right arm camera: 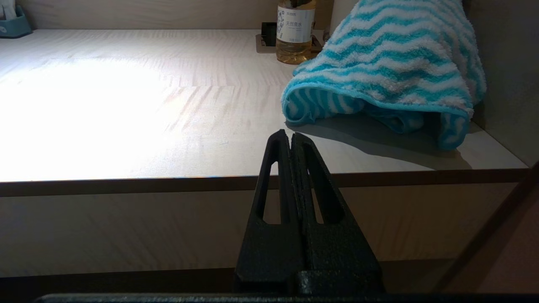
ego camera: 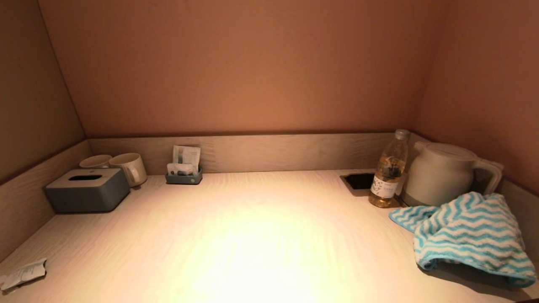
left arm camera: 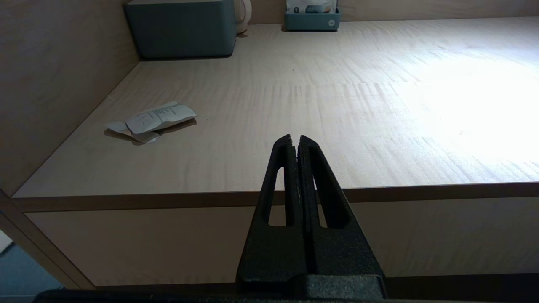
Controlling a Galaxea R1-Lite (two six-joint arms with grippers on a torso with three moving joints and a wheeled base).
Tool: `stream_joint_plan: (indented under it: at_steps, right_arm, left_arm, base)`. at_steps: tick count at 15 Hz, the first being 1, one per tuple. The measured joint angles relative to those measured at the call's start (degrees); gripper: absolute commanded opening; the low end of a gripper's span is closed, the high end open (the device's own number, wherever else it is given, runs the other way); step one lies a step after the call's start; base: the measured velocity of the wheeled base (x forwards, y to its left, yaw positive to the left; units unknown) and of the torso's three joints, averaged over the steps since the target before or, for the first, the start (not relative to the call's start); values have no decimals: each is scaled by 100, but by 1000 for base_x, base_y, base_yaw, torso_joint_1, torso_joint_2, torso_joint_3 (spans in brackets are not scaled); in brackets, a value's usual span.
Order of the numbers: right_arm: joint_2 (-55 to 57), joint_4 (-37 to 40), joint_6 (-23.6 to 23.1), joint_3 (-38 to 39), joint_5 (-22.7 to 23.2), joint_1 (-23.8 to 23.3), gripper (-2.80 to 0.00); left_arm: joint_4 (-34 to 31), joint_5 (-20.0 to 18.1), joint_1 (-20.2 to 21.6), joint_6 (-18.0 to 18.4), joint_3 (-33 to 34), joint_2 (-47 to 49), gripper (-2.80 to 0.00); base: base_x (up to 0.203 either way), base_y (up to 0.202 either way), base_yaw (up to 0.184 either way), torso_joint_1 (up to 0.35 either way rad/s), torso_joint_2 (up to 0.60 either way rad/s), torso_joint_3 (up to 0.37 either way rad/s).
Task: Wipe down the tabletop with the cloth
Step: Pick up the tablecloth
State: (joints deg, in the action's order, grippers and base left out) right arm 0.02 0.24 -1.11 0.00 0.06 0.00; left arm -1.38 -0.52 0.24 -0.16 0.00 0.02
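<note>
The turquoise-and-white zigzag cloth (ego camera: pixel 463 229) lies bunched at the right end of the pale wood-grain tabletop (ego camera: pixel 252 235), against the kettle and the right rim. It also shows in the right wrist view (right arm camera: pixel 387 67). My right gripper (right arm camera: pixel 290 135) is shut and empty, held before and above the tabletop's front edge, short of the cloth. My left gripper (left arm camera: pixel 294 138) is shut and empty, also in front of the front edge, toward the left side. Neither gripper shows in the head view.
A white kettle (ego camera: pixel 442 172) and a bottle (ego camera: pixel 389 170) stand at the back right by the dark square cut-out (ego camera: pixel 358 181). A grey tissue box (ego camera: pixel 86 189), two mugs (ego camera: pixel 128 167) and a sachet holder (ego camera: pixel 184 168) stand at the back left. A crumpled paper wrapper (ego camera: pixel 23 273) lies front left.
</note>
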Motion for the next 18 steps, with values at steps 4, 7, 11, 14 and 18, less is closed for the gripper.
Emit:
stream_joint_plan:
  at_steps: [4, 7, 11, 14, 18]
  right_arm:
    - [0, -4, -5, 0, -5, 0, -280]
    - [0, -13, -142, 0, 2, 0, -280]
    - [2, 57, -208, -82, -8, 0, -280]
    - [176, 281, -222, -1059, -46, 0, -280]
    - [1635, 846, -194, -2611, -83, -11, -280]
  left_arm:
    - [0, 1, -2, 0, 0, 0, -280]
    - [0, 1, 0, 0, 0, 0, -280]
    - [-2, 0, 0, 0, 0, 0, -280]
    - [-2, 0, -2, 3, 0, 0, -280]
    - [-1, 0, 0, 0, 0, 0, -280]
  base:
    - [0, 0, 0, 0, 0, 0]
    - [0, 0, 0, 0, 0, 0]
    - [0, 0, 0, 0, 0, 0]
    - [0, 0, 0, 0, 0, 0]
    - [0, 0, 0, 0, 0, 0]
